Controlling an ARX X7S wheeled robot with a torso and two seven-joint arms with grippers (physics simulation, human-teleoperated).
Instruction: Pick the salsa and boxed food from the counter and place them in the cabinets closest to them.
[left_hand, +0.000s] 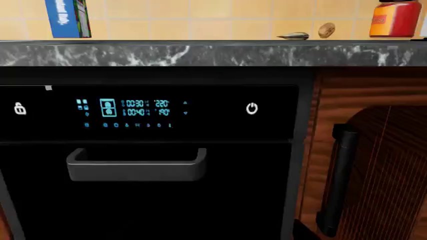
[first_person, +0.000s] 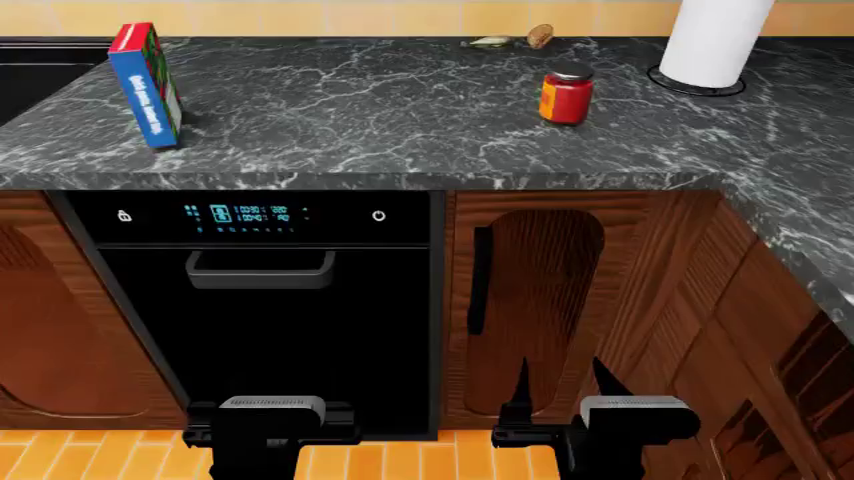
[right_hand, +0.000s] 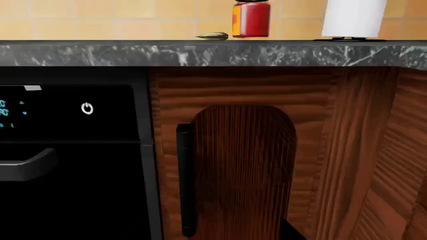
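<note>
- Both arms are hanging low before the cabinets; the left gripper (first_person: 271, 425) and right gripper (first_person: 577, 432) are holding nothing, though how far their jaws are parted cannot be told.
- The small red glass salsa jar (first_person: 566, 95), dark-lidded with a yellow-orange label, is standing upright on the black white-veined marble counter (first_person: 400, 120), near the tall white paper-towel roll (first_person: 714, 40).
- The flat blue, red-edged boxed food (first_person: 147, 85) is standing upright, well apart, toward the counter's left end.
- Judged risks: a hasty reach is likely to topple the thin box; the jar's smooth glass may slip; the dark-handled wooden cabinet door (first_person: 527, 300) below the jar is shut, so carrying first would block placement.
</note>
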